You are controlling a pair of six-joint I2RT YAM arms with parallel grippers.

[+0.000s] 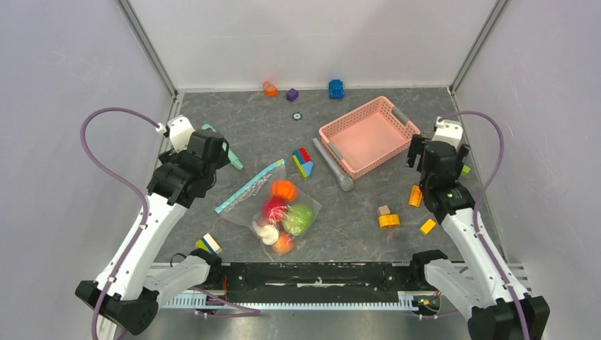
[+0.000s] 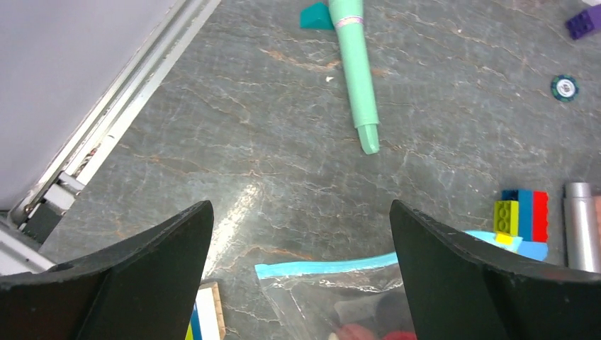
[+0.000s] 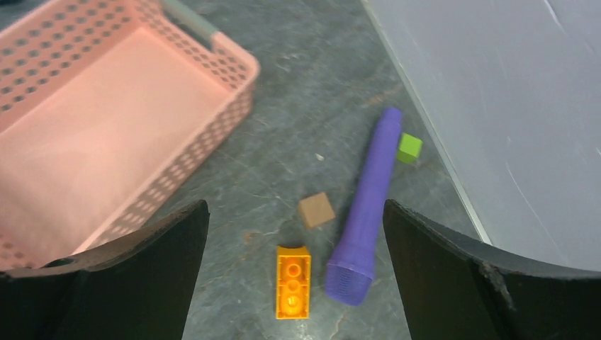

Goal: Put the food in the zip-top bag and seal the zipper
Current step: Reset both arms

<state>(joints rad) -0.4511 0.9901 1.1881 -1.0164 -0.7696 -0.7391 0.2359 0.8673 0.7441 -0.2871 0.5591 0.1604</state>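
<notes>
The clear zip-top bag [image 1: 273, 212] lies flat on the table's middle. Inside it I see the food: an orange pumpkin [image 1: 283, 190], a red piece [image 1: 273, 207], a green ball [image 1: 299, 218], a white piece [image 1: 268, 234] and a peach one [image 1: 283, 243]. The teal zipper [image 1: 249, 187] runs along the bag's upper-left edge. My left gripper [image 1: 216, 157] hangs open just left of that edge. In the left wrist view the left gripper [image 2: 299, 205] has nothing between its fingers, with the zipper [image 2: 333, 267] and bag [image 2: 340, 304] below it. My right gripper [image 3: 294, 205] is open and empty, far right of the bag.
A pink basket [image 1: 368, 134] stands at the back right, with a grey cylinder [image 1: 334, 164] and stacked blocks [image 1: 302, 163] beside it. A mint-green stick [image 2: 354, 64] lies left. Under the right gripper lie an orange brick [image 3: 293, 281], a purple stick [image 3: 365, 212] and a brown cube [image 3: 316, 210].
</notes>
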